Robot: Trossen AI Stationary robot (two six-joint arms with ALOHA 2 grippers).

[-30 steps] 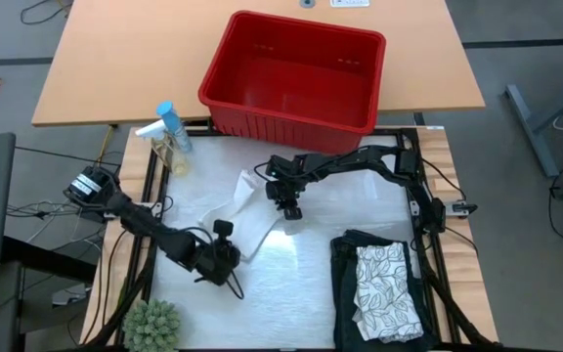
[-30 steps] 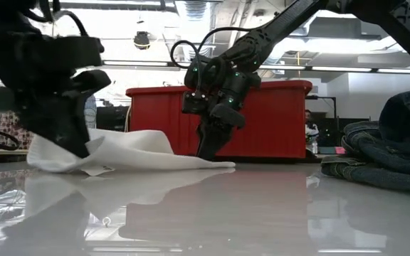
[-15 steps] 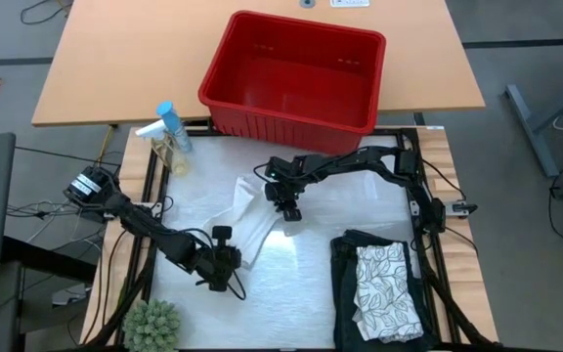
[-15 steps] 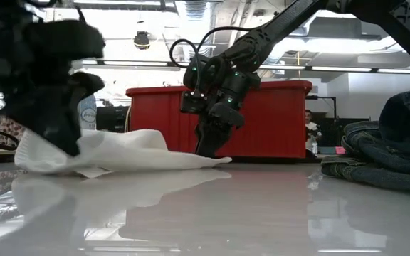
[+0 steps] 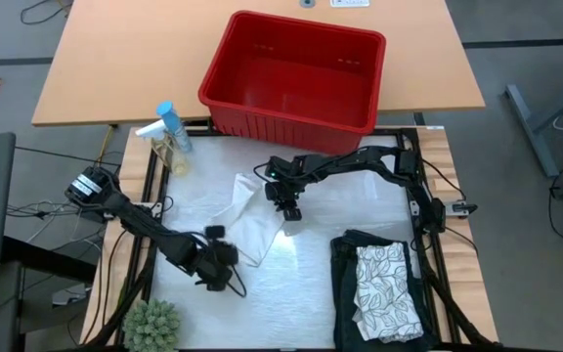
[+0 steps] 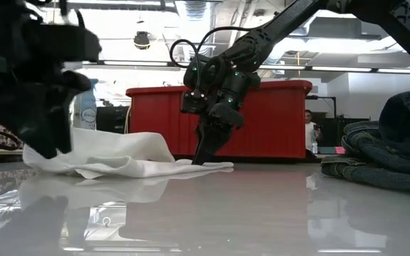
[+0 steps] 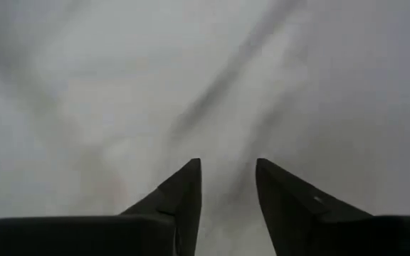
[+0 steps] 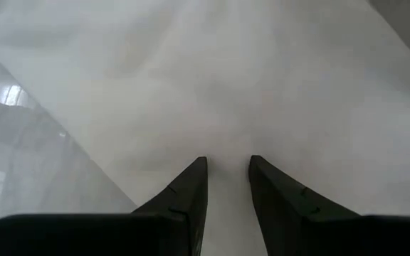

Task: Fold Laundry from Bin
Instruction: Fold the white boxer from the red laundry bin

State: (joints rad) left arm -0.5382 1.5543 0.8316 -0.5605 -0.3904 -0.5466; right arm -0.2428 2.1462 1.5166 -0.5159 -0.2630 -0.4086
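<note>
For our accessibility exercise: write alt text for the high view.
Two dark robot arms work a small whitish cloth on a white table, the left gripper at its near edge, the right gripper on its right edge. Behind stands an empty red bin.

On the far-left edge of my glossy white worktop (image 5: 306, 269) stands a clear plastic spray bottle with a pale blue cap (image 5: 169, 132), upright beside the frame. A small round green spiky plant (image 5: 151, 325) sits at the near-left corner. Beyond my worktop lies a light wooden table (image 5: 115, 59), and a grey floor (image 5: 536, 49) surrounds everything.
</note>
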